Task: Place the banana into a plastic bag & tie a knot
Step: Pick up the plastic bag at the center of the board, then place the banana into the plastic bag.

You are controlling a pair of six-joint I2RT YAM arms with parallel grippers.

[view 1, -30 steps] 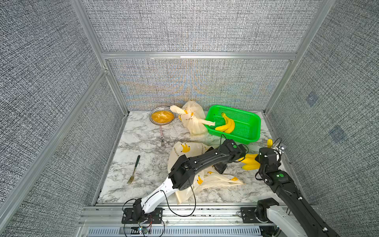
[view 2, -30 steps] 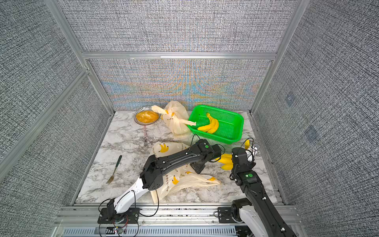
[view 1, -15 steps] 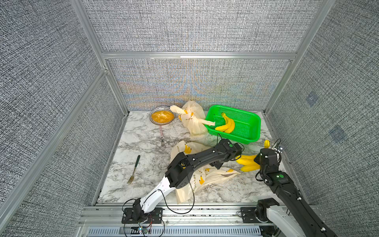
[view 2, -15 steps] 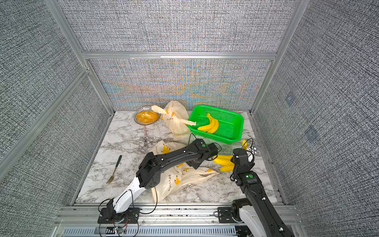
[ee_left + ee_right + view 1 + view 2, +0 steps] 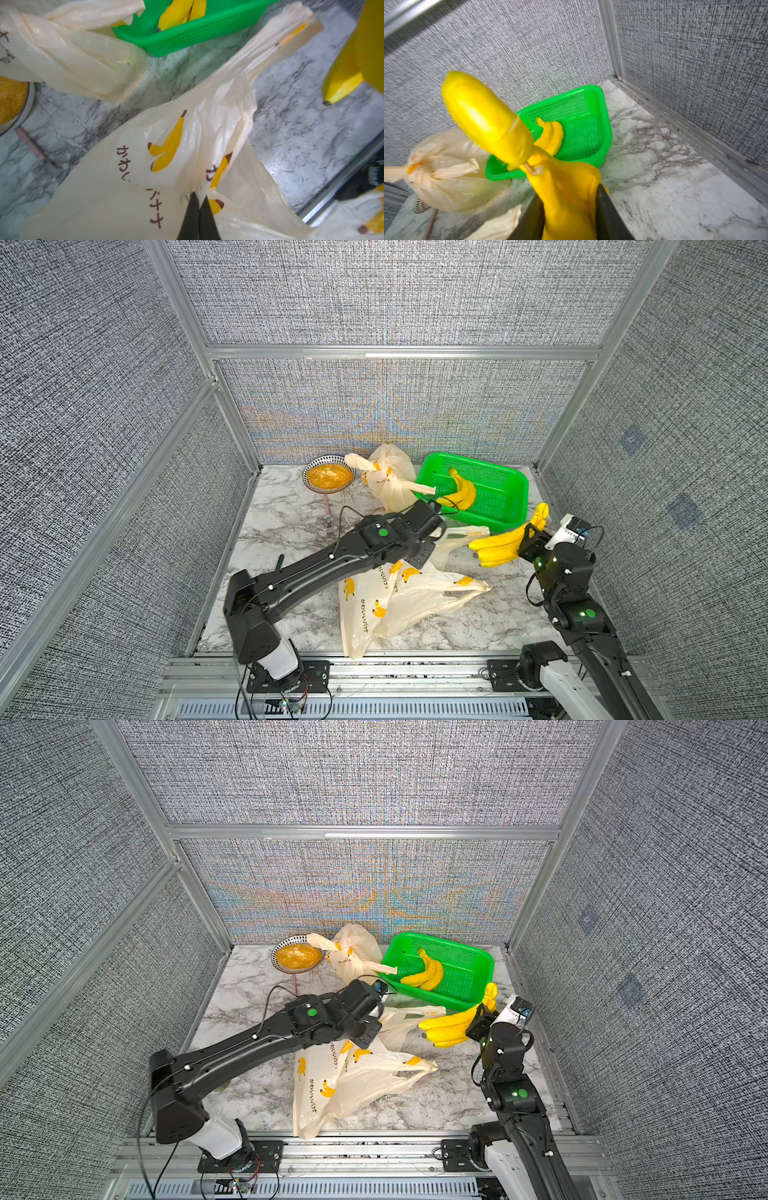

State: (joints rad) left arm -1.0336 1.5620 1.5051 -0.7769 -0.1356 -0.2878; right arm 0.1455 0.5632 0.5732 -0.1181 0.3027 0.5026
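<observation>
The banana (image 5: 496,548) is a yellow bunch held above the right side of the table, with my right gripper (image 5: 525,542) shut on its stem end. In the right wrist view the black fingers (image 5: 605,209) press the bunch (image 5: 566,199) from both sides. The cream plastic bag (image 5: 399,601) with printed bananas lies crumpled at the front centre. My left gripper (image 5: 199,200) is shut on a fold of this bag (image 5: 145,166) and holds it raised. In both top views the left wrist (image 5: 353,1006) hides its fingertips.
A green basket (image 5: 494,520) at the back right holds another banana bunch (image 5: 459,493). A tied cream bag (image 5: 390,483) and a bowl of orange food (image 5: 329,477) stand at the back. A thin utensil (image 5: 327,510) lies below the bowl. Walls enclose three sides.
My left gripper has shut on the bag and pulled that fold up and slightly back. The right gripper has lifted the banana a little higher.
</observation>
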